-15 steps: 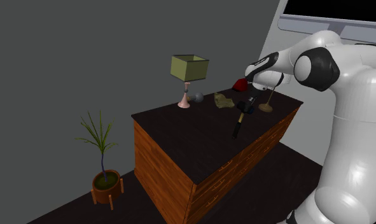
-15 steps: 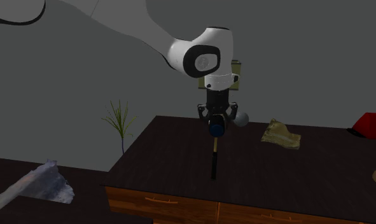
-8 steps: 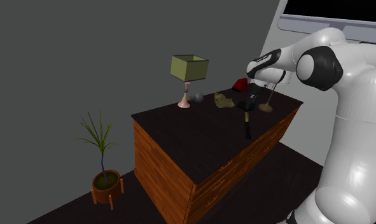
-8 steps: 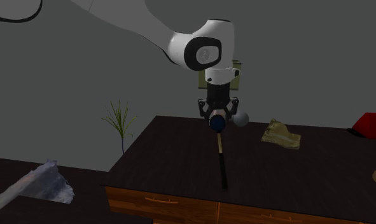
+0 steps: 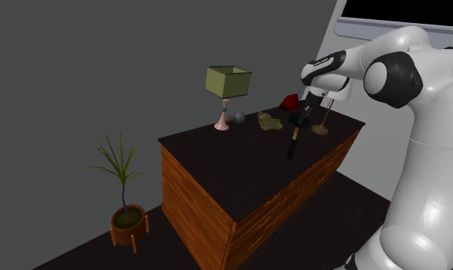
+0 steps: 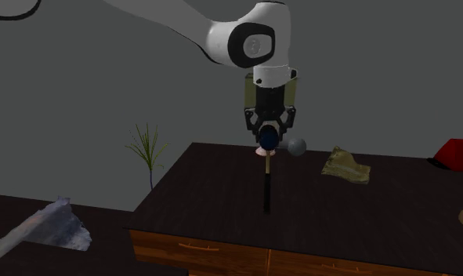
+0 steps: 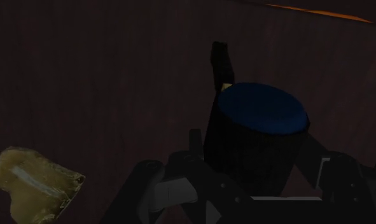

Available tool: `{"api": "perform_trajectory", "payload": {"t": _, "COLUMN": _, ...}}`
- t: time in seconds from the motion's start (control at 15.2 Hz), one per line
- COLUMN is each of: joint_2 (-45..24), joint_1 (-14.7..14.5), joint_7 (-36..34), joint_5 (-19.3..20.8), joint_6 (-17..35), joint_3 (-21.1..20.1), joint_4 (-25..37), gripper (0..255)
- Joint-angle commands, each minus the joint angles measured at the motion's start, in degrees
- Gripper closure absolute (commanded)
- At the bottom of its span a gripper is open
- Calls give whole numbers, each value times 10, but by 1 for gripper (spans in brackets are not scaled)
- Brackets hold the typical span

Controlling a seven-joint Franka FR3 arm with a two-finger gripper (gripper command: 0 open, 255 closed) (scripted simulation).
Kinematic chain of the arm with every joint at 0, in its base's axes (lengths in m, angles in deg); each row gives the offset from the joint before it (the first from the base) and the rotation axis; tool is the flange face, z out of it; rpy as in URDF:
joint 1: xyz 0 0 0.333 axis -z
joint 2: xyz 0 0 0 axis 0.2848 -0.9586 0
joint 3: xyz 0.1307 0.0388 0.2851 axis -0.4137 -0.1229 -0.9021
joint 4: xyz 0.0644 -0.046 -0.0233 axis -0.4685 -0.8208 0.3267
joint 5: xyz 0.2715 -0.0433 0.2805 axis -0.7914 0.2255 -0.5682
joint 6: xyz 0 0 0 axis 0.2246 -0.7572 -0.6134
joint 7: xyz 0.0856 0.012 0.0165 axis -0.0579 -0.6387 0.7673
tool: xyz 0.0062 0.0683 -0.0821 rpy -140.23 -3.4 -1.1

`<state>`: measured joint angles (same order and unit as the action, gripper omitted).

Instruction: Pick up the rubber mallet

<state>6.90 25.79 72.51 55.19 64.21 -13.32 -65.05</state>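
**Grip.** The gripper (image 6: 269, 130) is clamped on the head of the mallet (image 7: 259, 121). In the wrist view the dark head with its blue face sits between the fingers, and the handle runs away toward the dresser top.

**Mallet position.** It is at the centre of the second exterior view. The handle hangs almost straight down over the dark top of the dresser (image 6: 198, 196). Whether its tip is free of the top cannot be told, but it looks close.

**Step in hand, by judgement.** The grasp is made, and the lift is the step in hand. The next move calls for a straight rise until the tip is plainly free. The clamp must be firm, since a mallet held by its head can swing.

**Clearances.**
- The dresser's front edge is nearest, at the lower middle of that view, below the tip.
- A grey ball (image 6: 297, 146) sits just right of the gripper, farther back.
- A cloth (image 6: 346, 165) lies right of centre, well apart.
- A lamp (image 5: 228, 84) stands at the far corner, upper middle of the shoulder view.
- Room above the mallet is open.
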Motion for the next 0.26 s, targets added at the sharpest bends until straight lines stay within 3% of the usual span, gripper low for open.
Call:
{"api": "perform_trajectory", "payload": {"t": 0.0, "joint_2": 7, "joint_1": -2, "joint_7": -5, "joint_5": 6, "joint_6": -13, "joint_3": 2, "joint_4": 8, "gripper": 255}}
{"api": "perform_trajectory", "payload": {"t": 0.2, "joint_2": 9, "joint_1": -3, "joint_7": -7, "joint_5": 9, "joint_6": -21, "joint_3": 3, "joint_4": 14, "gripper": 255}}
